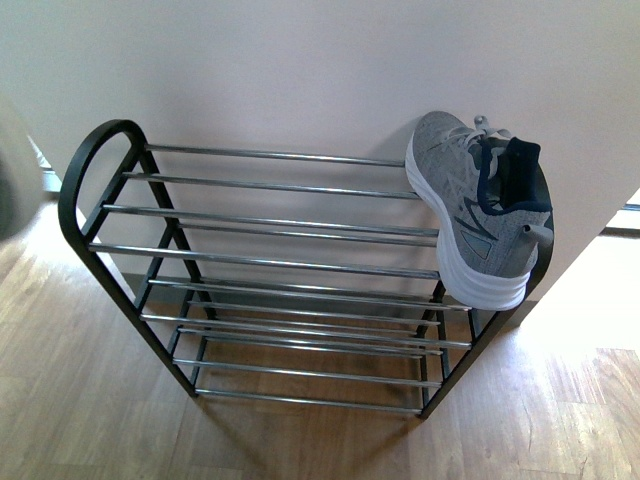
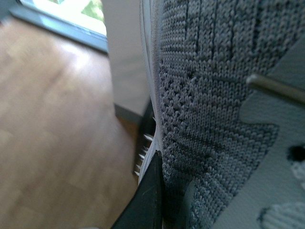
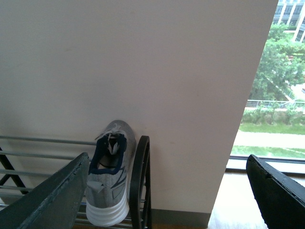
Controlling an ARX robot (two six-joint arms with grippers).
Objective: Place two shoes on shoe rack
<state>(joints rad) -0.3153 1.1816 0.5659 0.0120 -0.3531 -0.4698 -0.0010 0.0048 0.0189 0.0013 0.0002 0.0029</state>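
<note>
One grey knit shoe (image 1: pixel 480 215) with a navy lining and thick white sole lies at the right end of the shoe rack's (image 1: pixel 270 225) top tier, toe toward the wall. In the right wrist view this shoe (image 3: pixel 109 183) sits beside the rack's black side frame (image 3: pixel 140 181). My right gripper (image 3: pixel 167 200) is open and empty, short of that end of the rack. The other shoe (image 2: pixel 214 95) fills the left wrist view, with my left gripper (image 2: pixel 171 191) shut on its knit upper. Neither gripper shows clearly in the front view.
A white wall (image 1: pixel 300 70) stands right behind the rack. The floor (image 1: pixel 90 400) is light wood. A window (image 3: pixel 271 95) opens to the right of the wall's corner. A blurred grey shape (image 1: pixel 8 185) sits at the front view's left edge.
</note>
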